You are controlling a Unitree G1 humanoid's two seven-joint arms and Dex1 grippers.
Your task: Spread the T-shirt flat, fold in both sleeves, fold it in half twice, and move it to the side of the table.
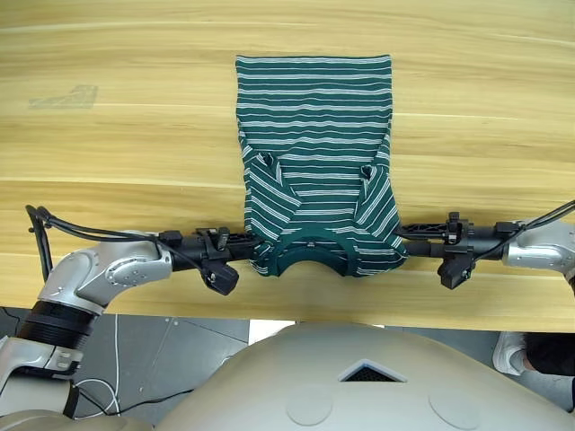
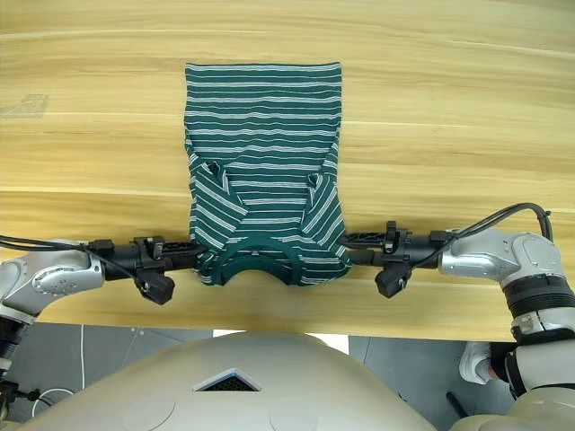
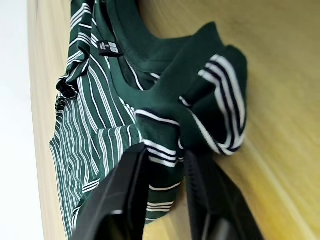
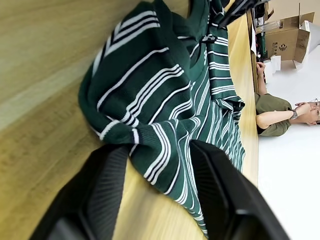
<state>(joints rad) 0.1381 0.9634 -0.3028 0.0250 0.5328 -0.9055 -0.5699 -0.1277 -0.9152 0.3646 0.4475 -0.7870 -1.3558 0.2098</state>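
Table point(image 1: 467, 81): pale wood top, long grain bands running from 9 to 3 o'clock, evenly lit, with a faint grey patch point(image 1: 63, 96) at 10 o'clock. Floor point(image 1: 171, 350): dark grey tiles with lighter seams, seen past the table's near edge at 7 o'clock, a thin cable point(image 1: 101, 386) lying on it. Cardboard boxes point(image 4: 287, 42): brown, standing off the table against a white surround.

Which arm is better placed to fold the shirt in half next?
Neither, probably: the left gripper and right gripper each pinch a near corner of the shirt, mirrored, so both would likely lift together.
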